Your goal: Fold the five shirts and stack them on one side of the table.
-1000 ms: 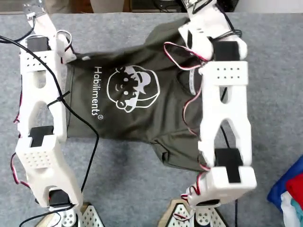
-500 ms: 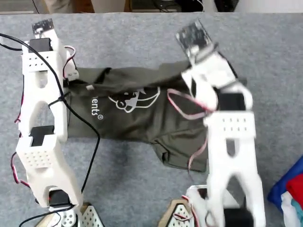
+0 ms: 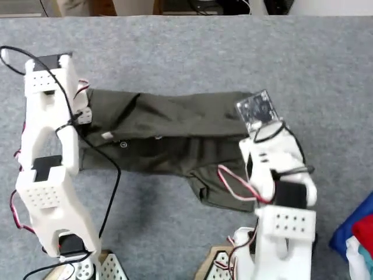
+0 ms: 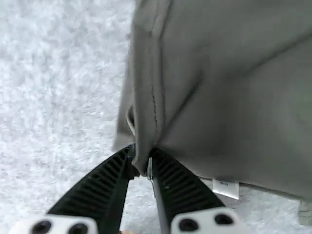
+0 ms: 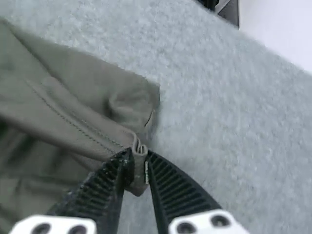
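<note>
A dark olive shirt (image 3: 169,131) lies across the middle of the grey table, its far half folded over toward the near edge so the print is hidden. My left gripper (image 4: 140,168) is shut on a fold of the olive shirt (image 4: 219,97) at its left end; in the high view the left gripper (image 3: 81,114) sits at that edge. My right gripper (image 5: 139,163) is shut on a hem of the shirt (image 5: 63,112) at its right end, under the wrist camera (image 3: 256,111). A sleeve (image 3: 224,186) sticks out toward the near side.
Grey felt (image 3: 175,52) covers the table. A pile of other shirts, blue and red (image 3: 355,233), lies at the near right edge. The arm bases (image 3: 233,265) stand at the near edge, with cables (image 3: 111,175) trailing over the cloth.
Both grippers have pulled the shirt's far edge toward the near side, folding it over and covering the white print. The right arm has drawn back much closer to its base.
</note>
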Controlling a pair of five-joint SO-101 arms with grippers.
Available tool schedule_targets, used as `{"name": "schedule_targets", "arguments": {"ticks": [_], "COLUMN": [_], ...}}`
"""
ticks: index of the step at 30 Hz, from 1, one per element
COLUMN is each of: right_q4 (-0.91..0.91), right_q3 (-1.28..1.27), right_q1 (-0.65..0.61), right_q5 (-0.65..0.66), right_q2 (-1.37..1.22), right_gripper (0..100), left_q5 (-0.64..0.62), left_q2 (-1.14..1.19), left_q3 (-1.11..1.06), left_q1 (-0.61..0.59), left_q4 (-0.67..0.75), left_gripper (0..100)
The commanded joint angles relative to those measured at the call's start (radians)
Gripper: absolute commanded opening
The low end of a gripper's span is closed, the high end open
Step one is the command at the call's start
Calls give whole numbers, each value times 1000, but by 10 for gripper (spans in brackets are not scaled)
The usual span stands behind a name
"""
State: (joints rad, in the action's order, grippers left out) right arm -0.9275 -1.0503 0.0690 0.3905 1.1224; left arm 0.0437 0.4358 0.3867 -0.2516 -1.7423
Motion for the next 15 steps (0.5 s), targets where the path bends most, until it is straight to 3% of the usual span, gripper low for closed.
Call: {"name": "schedule_targets", "arguments": {"ticks": [1,15], "right_q4": [-46,-66], "right_q3": [-45,-200], "right_q1": [18,143], "right_q5": [-21,-20], "right_q2": [104,209], "right_gripper": [4,4], "left_q5": [44,180], "left_q2": [-21,-21], "left_q3": [-41,-175], "left_q1": [-48,-66], "left_q4": [-14,-15], "left_gripper": [19,19]}}
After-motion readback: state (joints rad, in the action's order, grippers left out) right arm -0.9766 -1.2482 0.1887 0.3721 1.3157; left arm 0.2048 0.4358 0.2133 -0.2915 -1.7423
